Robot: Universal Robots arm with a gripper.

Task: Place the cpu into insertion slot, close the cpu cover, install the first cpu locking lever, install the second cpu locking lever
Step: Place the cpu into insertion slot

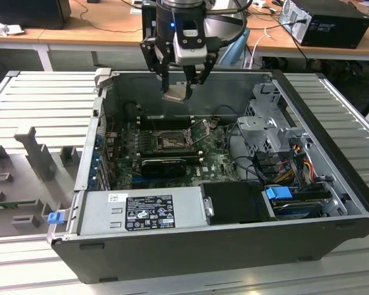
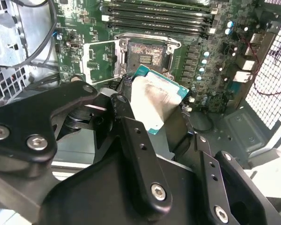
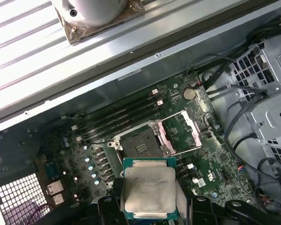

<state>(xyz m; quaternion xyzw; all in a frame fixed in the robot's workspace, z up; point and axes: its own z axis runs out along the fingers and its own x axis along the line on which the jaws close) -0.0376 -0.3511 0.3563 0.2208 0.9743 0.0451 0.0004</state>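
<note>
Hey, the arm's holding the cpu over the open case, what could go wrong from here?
The cpu hangs between the fingers well above the insertion slot; a slip could drop it onto the board. The cpu cover stands open right beside the slot, so the fingers might catch it going down.

Ribbed grey table (image 1: 43, 98), open computer case (image 1: 203, 252) on it

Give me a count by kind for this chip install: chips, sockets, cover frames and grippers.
cpu: 1, gripped above the board
insertion slot: 1, nothing in it
cpu cover: 1, swung open
gripper: 1
Total: 4
</note>
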